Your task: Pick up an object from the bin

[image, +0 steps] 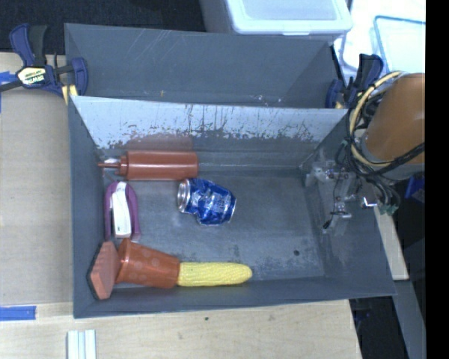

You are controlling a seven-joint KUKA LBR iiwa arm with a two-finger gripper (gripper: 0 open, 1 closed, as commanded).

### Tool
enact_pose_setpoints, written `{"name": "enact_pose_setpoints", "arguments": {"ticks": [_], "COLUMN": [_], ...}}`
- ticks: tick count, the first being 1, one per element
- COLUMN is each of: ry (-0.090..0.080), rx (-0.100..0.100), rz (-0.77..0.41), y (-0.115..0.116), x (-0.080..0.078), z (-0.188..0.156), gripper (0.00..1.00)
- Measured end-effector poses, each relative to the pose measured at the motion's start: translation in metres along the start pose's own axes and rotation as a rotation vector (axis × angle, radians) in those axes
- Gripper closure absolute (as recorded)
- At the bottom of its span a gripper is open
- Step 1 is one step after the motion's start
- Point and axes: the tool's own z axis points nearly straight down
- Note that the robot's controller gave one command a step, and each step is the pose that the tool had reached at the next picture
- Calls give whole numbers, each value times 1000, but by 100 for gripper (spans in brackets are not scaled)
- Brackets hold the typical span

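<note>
My gripper (pixel 335 209) hangs by the right wall of the bin, above the sloping side. No loose thing lies under it. The nearest thing is a crushed blue can (pixel 206 201) on its side in the middle of the bin floor, well to the gripper's left. A yellow corn cob (pixel 214 274) lies along the front edge of the floor, its left end against a brown cone-shaped piece (pixel 138 266).
A brown bottle-like cylinder (pixel 156 164) lies along the back of the floor at the left. A purple and white stapler-shaped thing (pixel 121 209) lies by the left wall. The arm with its orange cover and cables stands over the right rim.
</note>
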Motion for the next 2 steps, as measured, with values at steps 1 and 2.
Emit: {"name": "enact_pose_setpoints", "arguments": {"ticks": [1,2], "ry": [0,-4], "rx": [-1,0], "rz": [23,-16], "y": [13,32], "x": [29,11], "z": [47,63], "gripper": [0,0]}}
